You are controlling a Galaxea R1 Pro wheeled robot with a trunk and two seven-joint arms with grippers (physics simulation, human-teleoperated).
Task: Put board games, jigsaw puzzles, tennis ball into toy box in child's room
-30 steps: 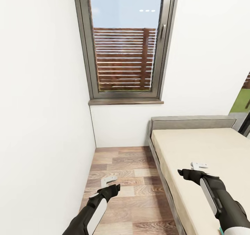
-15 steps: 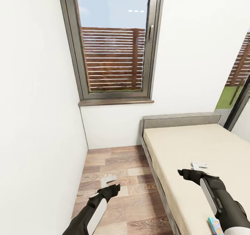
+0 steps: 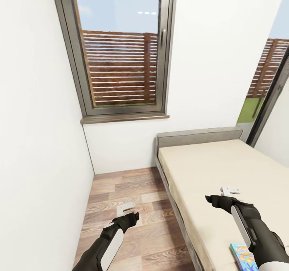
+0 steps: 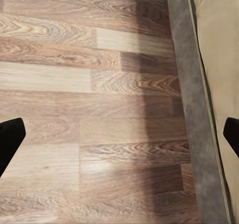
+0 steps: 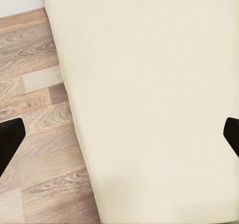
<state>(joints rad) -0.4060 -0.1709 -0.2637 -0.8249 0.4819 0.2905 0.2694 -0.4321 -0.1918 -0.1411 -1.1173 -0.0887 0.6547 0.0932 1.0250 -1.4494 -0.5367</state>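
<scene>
Blue cardboard board game box lay at the cream bed's near edge; I held both grippers, left and right, spread wide and empty, ready for pickup.

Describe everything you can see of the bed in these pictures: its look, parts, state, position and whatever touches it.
The bed has a plain cream mattress on a grey upholstered frame with a low grey headboard against the white wall, right of the window. It stands on wood-plank flooring. The top looks smooth and unmade-up, with no pillow or blanket in view. A colourful blue board game lies flat on it at the near edge. The right gripper hovers open over the mattress.
</scene>
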